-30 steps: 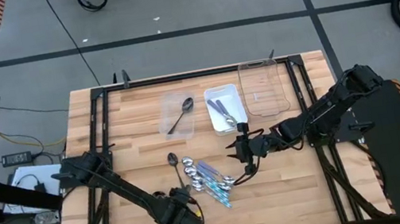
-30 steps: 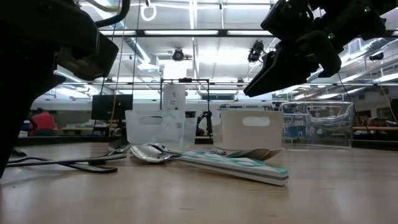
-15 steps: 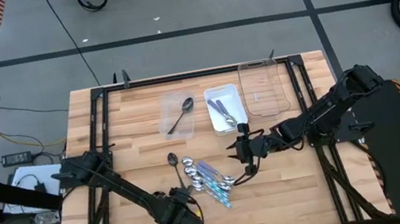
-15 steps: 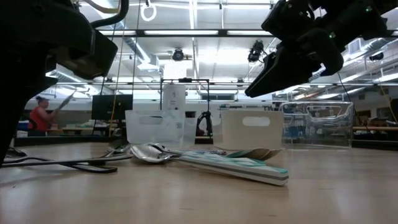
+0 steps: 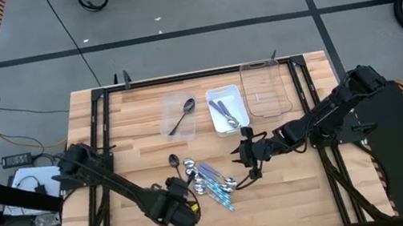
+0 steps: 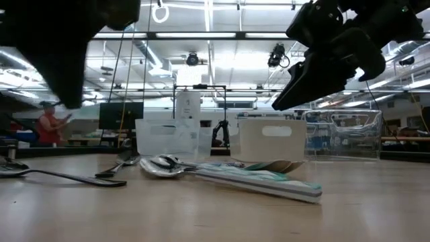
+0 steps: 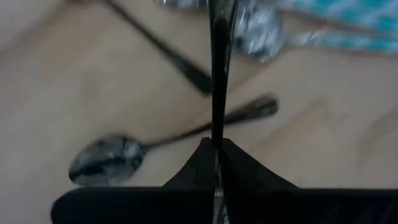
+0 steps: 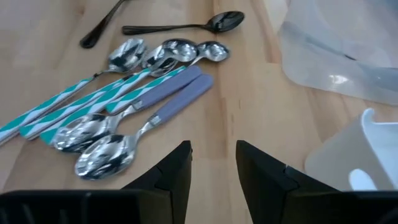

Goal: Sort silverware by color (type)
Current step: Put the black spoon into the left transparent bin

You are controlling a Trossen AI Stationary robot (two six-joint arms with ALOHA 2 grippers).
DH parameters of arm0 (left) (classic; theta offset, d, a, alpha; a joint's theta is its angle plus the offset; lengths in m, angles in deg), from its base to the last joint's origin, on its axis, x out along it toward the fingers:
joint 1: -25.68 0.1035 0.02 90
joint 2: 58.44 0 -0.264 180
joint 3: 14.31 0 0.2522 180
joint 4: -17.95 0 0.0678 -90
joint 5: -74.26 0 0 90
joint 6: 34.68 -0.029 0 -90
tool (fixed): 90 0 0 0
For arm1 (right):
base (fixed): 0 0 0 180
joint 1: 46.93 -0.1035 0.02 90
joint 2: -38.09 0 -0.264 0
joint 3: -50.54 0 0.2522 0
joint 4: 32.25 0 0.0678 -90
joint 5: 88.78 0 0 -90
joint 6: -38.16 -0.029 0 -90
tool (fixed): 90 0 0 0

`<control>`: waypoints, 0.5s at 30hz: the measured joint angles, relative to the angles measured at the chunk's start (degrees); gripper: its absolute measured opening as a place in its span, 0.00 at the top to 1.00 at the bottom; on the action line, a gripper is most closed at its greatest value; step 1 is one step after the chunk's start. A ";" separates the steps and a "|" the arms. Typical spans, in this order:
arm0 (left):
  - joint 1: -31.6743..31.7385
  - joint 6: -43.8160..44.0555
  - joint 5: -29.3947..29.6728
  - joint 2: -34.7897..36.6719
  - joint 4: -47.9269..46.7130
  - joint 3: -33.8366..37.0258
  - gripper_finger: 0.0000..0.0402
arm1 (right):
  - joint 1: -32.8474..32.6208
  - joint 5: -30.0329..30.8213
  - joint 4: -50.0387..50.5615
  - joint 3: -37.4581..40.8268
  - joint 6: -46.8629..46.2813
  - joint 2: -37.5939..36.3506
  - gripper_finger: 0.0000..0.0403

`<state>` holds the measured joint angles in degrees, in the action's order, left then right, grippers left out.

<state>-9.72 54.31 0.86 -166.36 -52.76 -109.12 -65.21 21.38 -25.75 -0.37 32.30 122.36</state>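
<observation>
The silverware (image 5: 210, 178) lay in a loose cluster at lower centre of the high view. The teal-striped and purple-handled spoons (image 8: 124, 102) ran diagonally, the teal-striped with bowls toward upper left, the purple-handled with bowls toward lower right. A dark spoon (image 7: 118, 155) lay under the left gripper (image 5: 178, 211), bowl toward the lower left of the left wrist frame; that picture was blurred. The left gripper's fingers were pressed together, and whether a spoon handle sat between them could not be made out. The right gripper (image 5: 248, 158), just right of the cluster, hung above the table (image 5: 310, 185) with fingers parted, holding nothing. One black spoon (image 5: 181, 118) lay in the clear tray (image 5: 168, 106), and purple-handled spoons in the white tray (image 5: 237, 106).
</observation>
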 joint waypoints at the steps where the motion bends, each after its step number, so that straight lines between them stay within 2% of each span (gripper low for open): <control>1: 0.04 -0.18 1.34 0.69 -0.68 0.00 0.96 | -0.24 0.00 0.12 0.00 -0.21 0.00 0.66; 9: 2.39 -4.25 6.04 5.04 -6.42 0.00 0.96 | -2.00 0.09 1.28 0.12 -1.97 0.00 0.66; 15: 5.50 -10.21 8.85 5.96 -8.04 -0.04 0.97 | -3.23 0.13 -2.06 3.57 -5.33 0.00 0.66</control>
<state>-4.23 44.10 9.71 -160.40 -60.80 -109.17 -68.43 21.51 -27.81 3.20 26.97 122.36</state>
